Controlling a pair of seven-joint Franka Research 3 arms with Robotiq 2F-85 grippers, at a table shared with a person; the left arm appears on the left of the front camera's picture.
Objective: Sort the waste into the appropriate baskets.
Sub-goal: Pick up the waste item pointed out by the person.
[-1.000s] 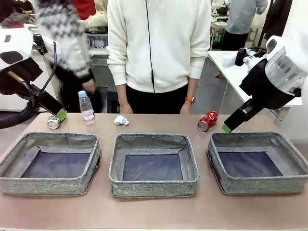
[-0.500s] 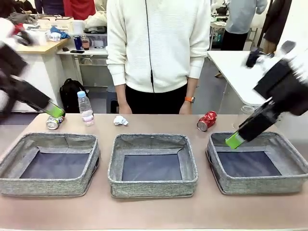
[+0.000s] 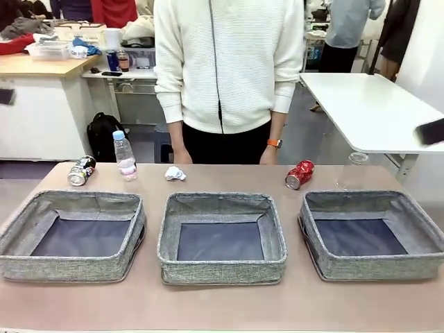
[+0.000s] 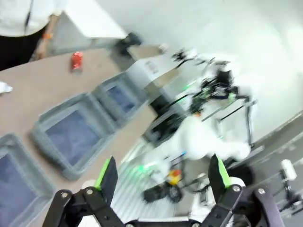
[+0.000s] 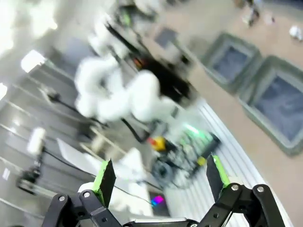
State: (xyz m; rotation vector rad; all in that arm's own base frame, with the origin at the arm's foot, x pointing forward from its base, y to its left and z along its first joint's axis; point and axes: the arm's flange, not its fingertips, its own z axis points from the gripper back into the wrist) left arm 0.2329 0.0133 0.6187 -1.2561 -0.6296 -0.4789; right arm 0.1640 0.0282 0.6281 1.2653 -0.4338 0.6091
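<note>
Our left gripper [image 4: 162, 176] stands wide open, its two black fingers [image 4: 108, 182] spread far apart with nothing between them, the wrist rolled to one side. Our right gripper [image 5: 160, 180] is likewise wide open and empty, its green pads [image 5: 102, 179] well apart. Beyond it, blurred white arm links [image 5: 142, 97] show farther off.

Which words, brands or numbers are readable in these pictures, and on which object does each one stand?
No text can be read in any view.
Small clear bottle: the print on its pink label is too small.
Crushed red can: white markings, too small and blurred.
Dark can: print too small.
</note>
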